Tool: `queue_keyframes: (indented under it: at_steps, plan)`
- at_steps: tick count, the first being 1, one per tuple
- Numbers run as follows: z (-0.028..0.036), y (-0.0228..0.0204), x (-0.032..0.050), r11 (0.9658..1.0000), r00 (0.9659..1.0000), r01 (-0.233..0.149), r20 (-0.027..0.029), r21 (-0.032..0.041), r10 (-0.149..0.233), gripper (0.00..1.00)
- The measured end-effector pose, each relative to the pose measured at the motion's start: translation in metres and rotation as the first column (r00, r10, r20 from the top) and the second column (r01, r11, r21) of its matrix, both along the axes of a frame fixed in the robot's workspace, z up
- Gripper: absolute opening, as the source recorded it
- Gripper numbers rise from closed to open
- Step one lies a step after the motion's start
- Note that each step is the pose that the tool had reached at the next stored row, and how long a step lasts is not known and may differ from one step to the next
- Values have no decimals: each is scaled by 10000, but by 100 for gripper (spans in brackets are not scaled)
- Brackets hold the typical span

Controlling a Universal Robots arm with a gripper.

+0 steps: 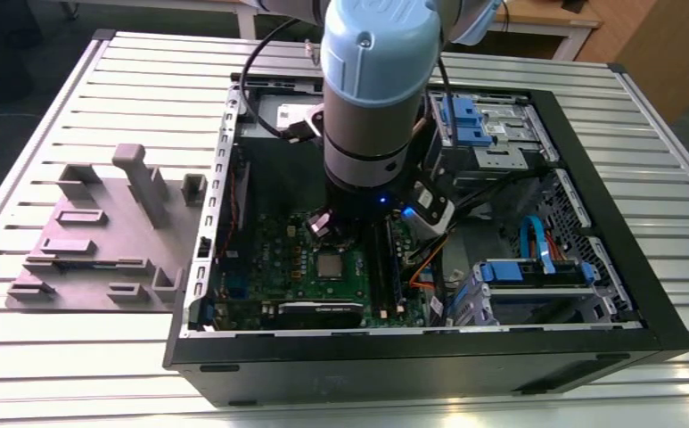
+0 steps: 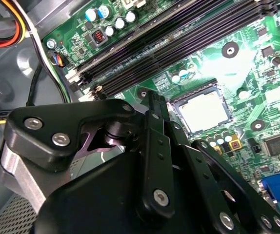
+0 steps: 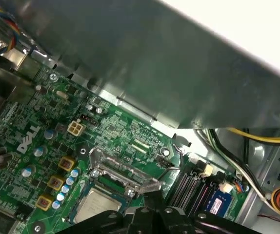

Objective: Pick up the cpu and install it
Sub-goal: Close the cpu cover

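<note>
The cpu lies flat in its metal-framed socket on the green motherboard, silvery top up. It is also seen in the first wrist view as a cpu below the socket's raised metal frame, and from outside as a small cpu. My gripper hovers low over the board beside the socket's edge, shut and holding nothing. Its tip sits next to the socket's corner. The arm reaches straight down into the open computer case.
Black memory slots run alongside the socket. Bundled cables hang by the case wall. Blue drive brackets fill the case on the exterior view's right. A grey fixture with blocks stands on the slatted table at the exterior view's left.
</note>
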State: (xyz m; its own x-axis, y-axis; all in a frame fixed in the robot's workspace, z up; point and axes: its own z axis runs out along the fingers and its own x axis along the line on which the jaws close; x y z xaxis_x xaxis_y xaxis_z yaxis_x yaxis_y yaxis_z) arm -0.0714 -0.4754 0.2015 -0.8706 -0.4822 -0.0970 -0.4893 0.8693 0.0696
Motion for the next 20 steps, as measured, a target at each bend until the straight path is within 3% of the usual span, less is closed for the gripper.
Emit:
queue_keyframes:
  at_steps: [12, 17, 20]
  plan:
    - [1, -90, -3, 10000, 10000, -90, -6, 19, 90, 10]
    - [0, -117, -1, 9999, 9999, -136, -1, 55, 136, 10]
    - [0, -116, 8, 9998, 9999, -152, 1, 122, 152, 10]
